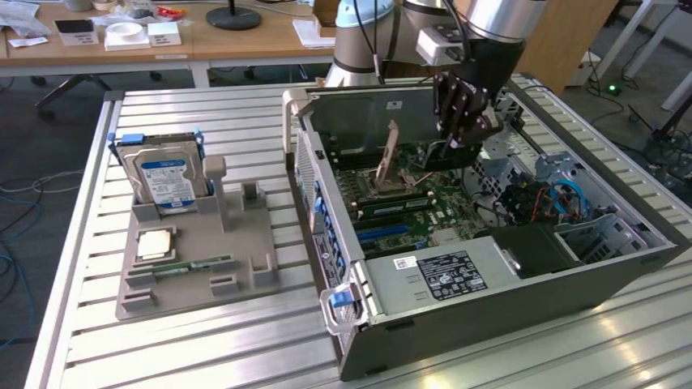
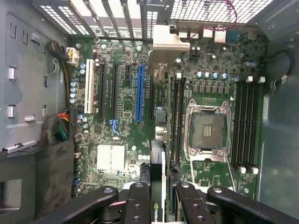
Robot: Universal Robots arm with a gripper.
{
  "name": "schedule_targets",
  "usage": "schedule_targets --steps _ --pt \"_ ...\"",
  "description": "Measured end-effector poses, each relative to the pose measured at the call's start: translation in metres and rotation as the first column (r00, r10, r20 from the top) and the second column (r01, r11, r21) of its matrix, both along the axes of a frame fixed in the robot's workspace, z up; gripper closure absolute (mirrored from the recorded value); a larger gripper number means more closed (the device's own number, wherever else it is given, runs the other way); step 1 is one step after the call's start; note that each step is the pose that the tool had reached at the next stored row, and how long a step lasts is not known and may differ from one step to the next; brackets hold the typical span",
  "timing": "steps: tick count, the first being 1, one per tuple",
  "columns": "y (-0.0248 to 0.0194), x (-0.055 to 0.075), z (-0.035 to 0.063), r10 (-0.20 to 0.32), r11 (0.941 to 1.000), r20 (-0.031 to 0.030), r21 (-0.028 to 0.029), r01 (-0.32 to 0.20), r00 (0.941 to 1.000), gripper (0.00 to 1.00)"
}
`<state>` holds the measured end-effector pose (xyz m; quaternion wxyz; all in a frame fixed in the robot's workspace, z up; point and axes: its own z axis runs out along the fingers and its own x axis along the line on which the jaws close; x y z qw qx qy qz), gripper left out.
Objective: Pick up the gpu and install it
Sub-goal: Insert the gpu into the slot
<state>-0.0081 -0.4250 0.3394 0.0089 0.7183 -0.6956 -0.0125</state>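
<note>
My gripper (image 2: pixel 161 192) is shut on the gpu (image 2: pixel 157 163), a thin card seen edge-on, with its silver end bracket (image 2: pixel 169 42) towards the case's rear grille. The card hangs over the green motherboard (image 2: pixel 121 121), between the blue slot (image 2: pixel 139 93) and the CPU socket (image 2: pixel 208 128). I cannot tell whether its edge touches a slot. In the exterior view the gripper (image 1: pixel 463 139) reaches down into the open computer case (image 1: pixel 487 267) at its back, with the dark card (image 1: pixel 438 158) below the fingers.
On the exterior view's left, a grey fixture (image 1: pixel 206 243) holds an upright hard drive (image 1: pixel 162 174), a CPU chip (image 1: pixel 155 243) and a RAM stick (image 1: pixel 194 265). Cables (image 1: pixel 552 198) and a drive cage crowd the case's right side. Desks stand behind.
</note>
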Motion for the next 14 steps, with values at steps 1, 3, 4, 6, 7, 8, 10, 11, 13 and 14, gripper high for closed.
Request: schedule_targets --steps 1,3,4,6,7,8,10,11,13,14 --pt "-0.0004 -0.0001 -0.0001 0.000 1.0000 0.0000 0.0000 0.000 1.0000 0.74" --pt "-0.0010 -0.0005 -0.0003 0.000 1.0000 0.0000 0.0001 0.000 1.0000 0.74" --pt "-0.0012 -0.0006 -0.0004 0.000 1.0000 0.0000 0.0000 0.000 1.0000 0.74" --pt "-0.0016 -0.0010 -0.0005 0.000 1.0000 0.0000 -0.0001 0.000 1.0000 0.74" --pt "-0.0018 -0.0011 -0.0005 0.000 1.0000 0.0000 -0.0001 0.000 1.0000 0.74" --pt "-0.0019 -0.0012 -0.0006 0.000 1.0000 0.0000 0.0000 0.000 1.0000 0.74" --pt "-0.0022 -0.0015 -0.0007 0.000 1.0000 0.0000 -0.0001 0.000 1.0000 0.74" --pt "-0.0024 -0.0016 -0.0007 0.000 1.0000 0.0000 -0.0001 0.000 1.0000 0.74" --pt "-0.0026 -0.0019 -0.0009 0.000 1.0000 0.0000 0.0000 0.000 1.0000 0.74" --pt "-0.0027 -0.0021 -0.0009 0.000 1.0000 0.0000 0.0000 0.000 1.0000 0.74"
